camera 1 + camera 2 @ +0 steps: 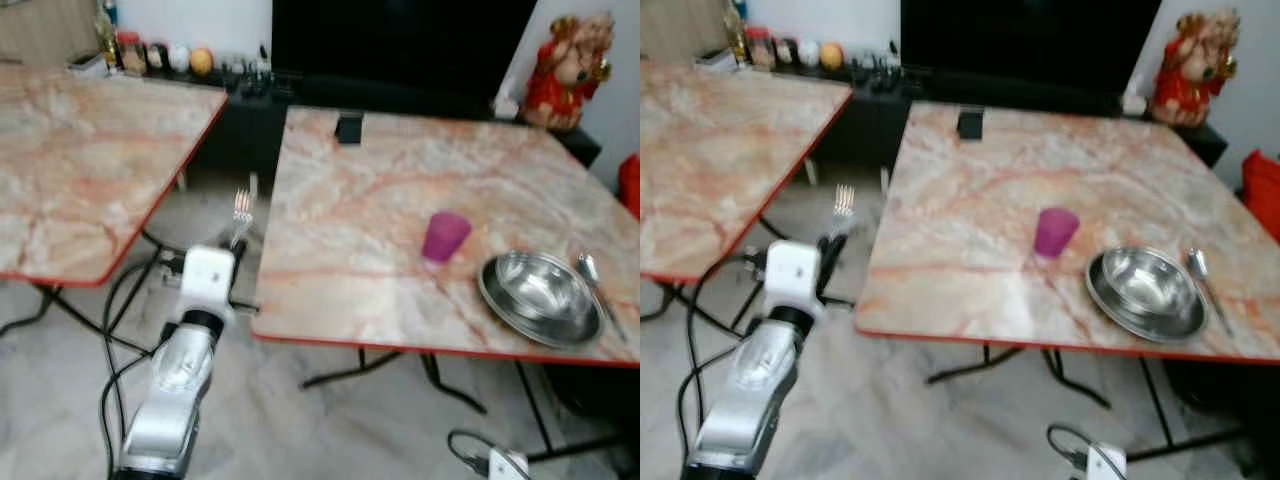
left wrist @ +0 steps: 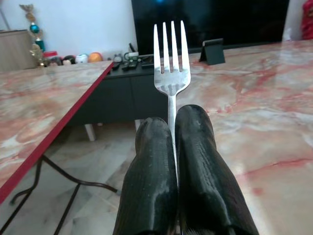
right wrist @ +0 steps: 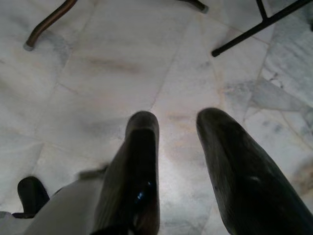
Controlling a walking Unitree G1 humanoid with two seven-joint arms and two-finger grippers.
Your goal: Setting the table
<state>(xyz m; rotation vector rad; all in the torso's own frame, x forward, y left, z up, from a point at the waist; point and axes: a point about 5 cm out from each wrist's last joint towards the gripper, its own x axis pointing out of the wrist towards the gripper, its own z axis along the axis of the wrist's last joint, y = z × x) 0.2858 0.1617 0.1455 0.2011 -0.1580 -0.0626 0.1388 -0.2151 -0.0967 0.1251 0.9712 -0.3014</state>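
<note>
Red-edged pink marble table [image 1: 380, 210] carries round steel bowl [image 1: 541, 295], magenta plastic cup [image 1: 445, 237] left of it, steel spoon [image 1: 597, 280] right; left gripper [image 2: 175, 128] clamps silver fork [image 2: 170, 73] level off the table's left edge; right gripper [image 3: 178, 128] hangs with fingers apart over floor.

The floor [image 3: 122, 73] is pale marble tile with grey veining, catching a soft sheen of light. Two folding tables with pink-veined marble tops and red edging stand side by side on thin black legs: the nearer table [image 1: 400, 190] and, across a narrow gap from it, a second table [image 1: 80, 160]. Behind the nearer table runs a low black cabinet [image 1: 250, 115] against a white wall [image 1: 200, 20], with a large dark screen [image 1: 400, 40] above it. Jars and small round ornaments [image 1: 160, 55] line the cabinet's top beyond the second table, and a red-and-gold figurine [image 1: 568, 68] sits at the cabinet's other end. Black cables [image 1: 115, 320] hang from the robot's left arm.
</note>
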